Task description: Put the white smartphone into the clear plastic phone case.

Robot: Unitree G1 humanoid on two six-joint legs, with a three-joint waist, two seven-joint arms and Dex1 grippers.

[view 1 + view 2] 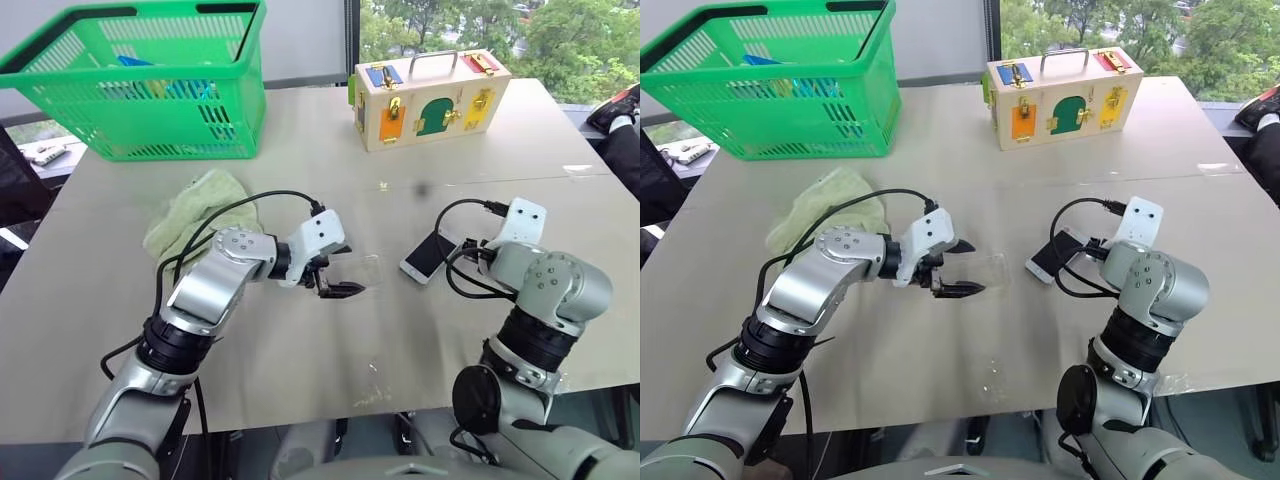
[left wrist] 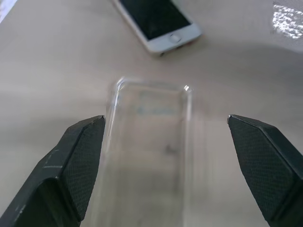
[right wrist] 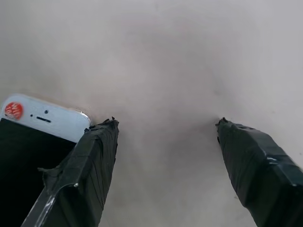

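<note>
Step in hand: pickup. The left hand [image 1: 338,276] hovers wide open over the clear plastic phone case [image 2: 149,142], holding nothing. The right hand [image 3: 165,156], spread and empty beside the white smartphone [image 1: 430,256], must next shift over the phone and close.

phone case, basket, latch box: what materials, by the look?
Clear plastic phone case: thin glossy plastic, probably; the table shows through it and its rim glints.
Green basket: moulded plastic, uniform colour with an open lattice wall.
Latch box: light wood, likely, with pale matt panels, coloured doors and brass-looking metal latches.
</note>
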